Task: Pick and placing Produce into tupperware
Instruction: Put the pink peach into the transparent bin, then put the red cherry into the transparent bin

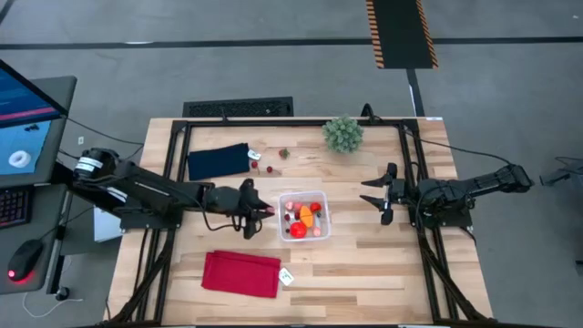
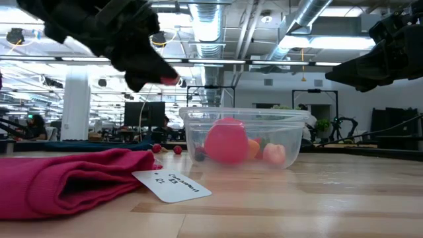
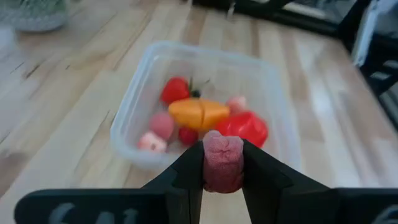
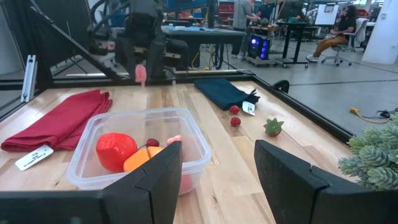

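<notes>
The clear tupperware (image 1: 321, 230) stands mid-table with several produce pieces inside: red ones, pink ones and an orange one (image 3: 199, 114). My left gripper (image 1: 266, 210) hovers just left of the tupperware (image 3: 134, 112), above the table, shut on a small pink produce piece (image 3: 222, 163). That piece also shows in the low view (image 2: 170, 80) and the right wrist view (image 4: 140, 73). Two small red pieces (image 1: 256, 167) and a strawberry (image 1: 283, 154) lie on the wood farther back. My right gripper (image 1: 378, 196) waits open to the right of the tupperware. My left gripper pinches the pink piece by its two opposite sides (image 3: 209, 165) between its two fingers (image 3: 186, 177), at their free ends. The fingers come from the table's left, slanting downward toward the tupperware. The piece is lifted clear of the table.
A navy cloth (image 1: 219, 161) lies at the back left and a red cloth (image 1: 241, 273) with a white tag (image 1: 286, 277) at the front left. A green spiky plant ball (image 1: 343, 134) sits at the back. Bare wood lies right of the tupperware.
</notes>
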Motion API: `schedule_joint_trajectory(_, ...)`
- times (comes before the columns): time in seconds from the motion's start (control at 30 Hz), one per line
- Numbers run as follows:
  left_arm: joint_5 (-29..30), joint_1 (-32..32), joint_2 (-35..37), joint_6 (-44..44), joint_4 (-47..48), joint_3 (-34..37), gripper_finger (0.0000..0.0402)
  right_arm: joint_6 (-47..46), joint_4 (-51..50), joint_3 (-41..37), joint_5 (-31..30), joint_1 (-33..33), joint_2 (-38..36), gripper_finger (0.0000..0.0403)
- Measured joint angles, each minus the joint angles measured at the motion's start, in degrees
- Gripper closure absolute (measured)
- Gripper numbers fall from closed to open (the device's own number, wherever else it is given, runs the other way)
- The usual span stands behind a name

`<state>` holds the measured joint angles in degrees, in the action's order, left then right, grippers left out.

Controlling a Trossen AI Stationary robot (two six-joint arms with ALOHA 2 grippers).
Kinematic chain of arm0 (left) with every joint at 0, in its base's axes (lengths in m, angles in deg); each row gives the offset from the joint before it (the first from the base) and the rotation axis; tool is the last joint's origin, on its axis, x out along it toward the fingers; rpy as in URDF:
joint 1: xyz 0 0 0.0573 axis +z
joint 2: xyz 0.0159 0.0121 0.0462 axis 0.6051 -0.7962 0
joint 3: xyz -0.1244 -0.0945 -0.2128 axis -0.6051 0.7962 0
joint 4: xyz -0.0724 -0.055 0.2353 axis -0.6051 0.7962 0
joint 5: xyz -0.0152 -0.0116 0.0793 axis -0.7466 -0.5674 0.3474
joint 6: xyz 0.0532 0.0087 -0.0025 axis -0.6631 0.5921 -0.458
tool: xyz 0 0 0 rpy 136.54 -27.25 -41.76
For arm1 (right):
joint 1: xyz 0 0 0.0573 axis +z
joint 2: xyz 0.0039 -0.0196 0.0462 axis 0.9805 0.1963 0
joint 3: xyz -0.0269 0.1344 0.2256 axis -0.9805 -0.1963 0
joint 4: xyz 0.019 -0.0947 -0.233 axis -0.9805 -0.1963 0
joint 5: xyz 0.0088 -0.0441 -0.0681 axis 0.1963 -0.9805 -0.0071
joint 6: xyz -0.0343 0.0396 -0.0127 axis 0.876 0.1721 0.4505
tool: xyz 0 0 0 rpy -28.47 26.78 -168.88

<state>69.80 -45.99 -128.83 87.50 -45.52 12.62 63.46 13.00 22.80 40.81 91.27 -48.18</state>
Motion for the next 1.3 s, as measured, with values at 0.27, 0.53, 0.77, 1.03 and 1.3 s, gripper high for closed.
schedule_joint_trajectory(0.27,-2.8,2.4,-5.2,-1.7,0.4,-5.6,0.0323,0.0,0.0,0.0,0.0,0.0,0.0,0.0179)
schedule_joint_trajectory(0.53,-7.2,4.8,-17.1,-0.7,7.3,-18.1,0.0305,0.0,0.0,0.0,0.0,0.0,-0.1,0.0179)
schedule_joint_trajectory(0.77,-8.0,5.6,-21.7,3.5,16.0,-23.8,0.0264,0.0,-0.1,0.0,0.0,0.0,0.2,0.0179)
schedule_joint_trajectory(1.03,-5.2,6.1,-21.1,7.5,17.4,-23.9,0.0171,0.0,0.0,0.0,0.0,0.0,0.4,0.0179)
schedule_joint_trajectory(1.3,8.9,6.2,-20.7,15.2,27.1,-27.0,0.0124,0.0,0.0,0.0,0.0,0.0,0.4,0.0179)
